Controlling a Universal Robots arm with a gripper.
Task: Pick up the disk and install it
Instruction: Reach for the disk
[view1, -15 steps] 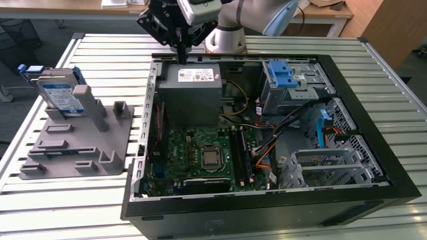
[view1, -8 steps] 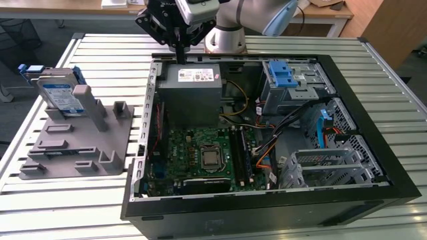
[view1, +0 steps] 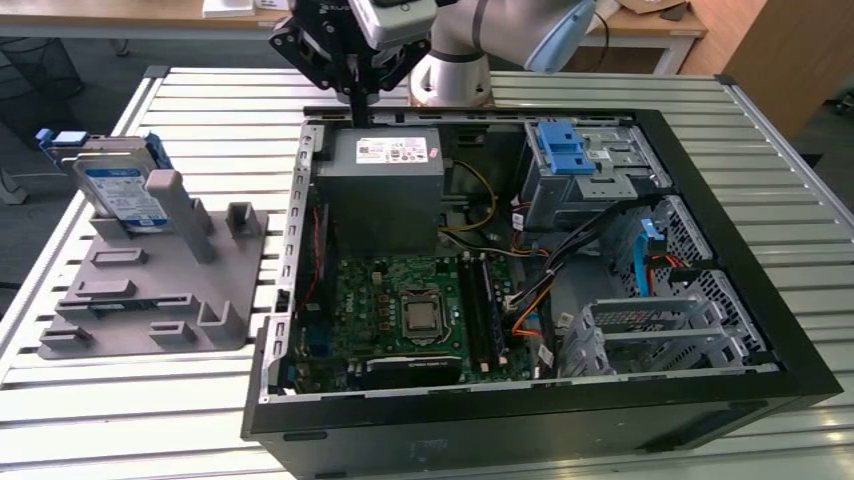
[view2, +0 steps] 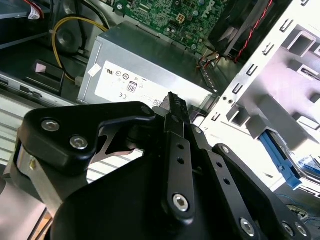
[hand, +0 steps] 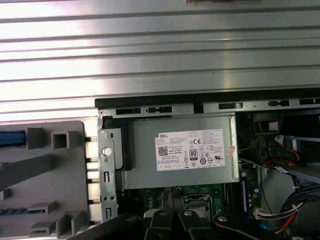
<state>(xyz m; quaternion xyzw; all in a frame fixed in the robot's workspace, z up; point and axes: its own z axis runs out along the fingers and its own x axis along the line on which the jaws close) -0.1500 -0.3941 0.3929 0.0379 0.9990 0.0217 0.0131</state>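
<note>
The disk (view1: 118, 192), silver with a white-and-blue label and a blue frame, stands on edge in the grey fixture (view1: 160, 290) at the exterior view's left, outside the computer case (view1: 747, 250). My gripper (view1: 362, 112) hangs over the case's far wall, above the grey power-supply box (view1: 387, 190), well to the right of the disk. Its black fingers (view2: 173, 107) lie together with nothing between them. In the first wrist view the gripper (hand: 172, 196) points at the power-supply box (hand: 185, 150). A blue strip (view2: 276, 156) of the disk's frame shows in the second wrist view.
The open case holds a motherboard (view1: 400, 310), cables, a drive bay with a blue latch (view1: 566, 148) and metal cages (view1: 654, 330). Everything rests on a slatted metal table (view1: 214, 110). The grey fixture (hand: 45, 175) lies beside the case wall.
</note>
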